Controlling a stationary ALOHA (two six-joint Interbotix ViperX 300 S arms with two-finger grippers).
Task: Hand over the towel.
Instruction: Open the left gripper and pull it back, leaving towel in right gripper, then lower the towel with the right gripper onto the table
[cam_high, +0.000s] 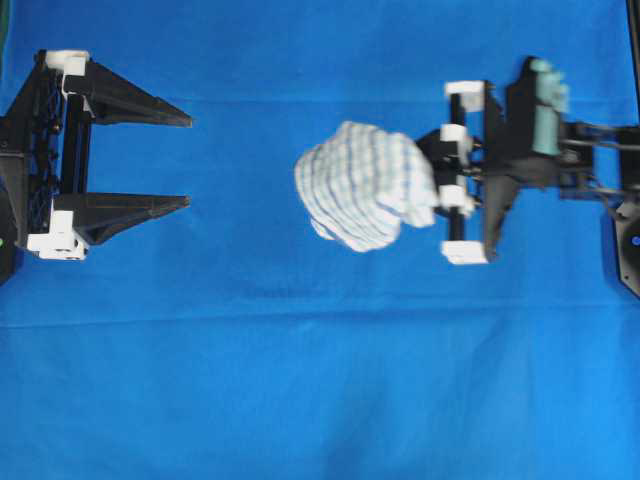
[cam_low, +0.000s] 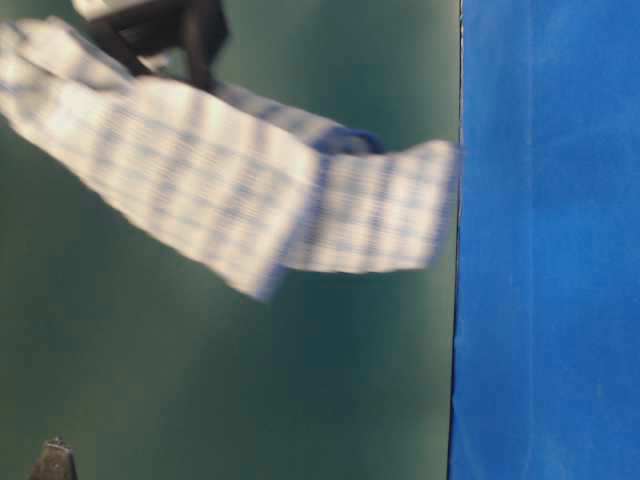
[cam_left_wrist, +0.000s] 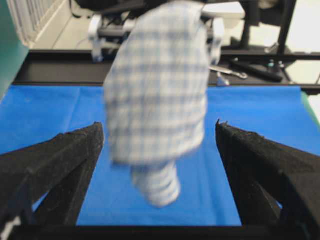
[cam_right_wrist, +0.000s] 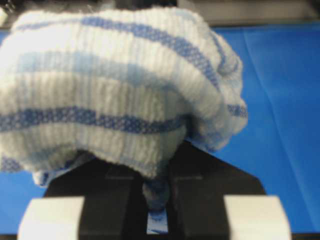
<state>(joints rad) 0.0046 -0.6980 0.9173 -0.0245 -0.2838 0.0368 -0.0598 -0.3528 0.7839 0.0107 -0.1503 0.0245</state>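
Overhead, I see the towel (cam_high: 365, 185) bunched just right of centre above the blue table cover (cam_high: 320, 400), pinched at its 3 o'clock edge by the right gripper (cam_high: 432, 175), whose fingers are clenched on the cloth. At 9 o'clock from the towel, well apart from it, my left gripper (cam_high: 188, 160) sits with its two black fingers (cam_high: 140, 105) spread wide and nothing between them. Only bare blue covering lies between that gripper and the cloth, so nothing blocks the line from one to the other. From the left wrist camera the towel (cam_left_wrist: 157, 90) hangs straight ahead at 12 o'clock, framed by the two spread fingers (cam_left_wrist: 55, 160), and behind it I can make out a black frame rail (cam_left_wrist: 60, 72) at the far table edge, which the overhead camera leaves out. The right wrist camera is almost filled by the towel (cam_right_wrist: 115, 85), draped over the closed black fingers (cam_right_wrist: 200, 180) with a fold caught between them. The table-level camera shows the towel (cam_low: 220, 195) blurred and hanging clear of any surface, in front of a green wall (cam_low: 230, 400); how high it hangs is something the overhead camera cannot tell me.
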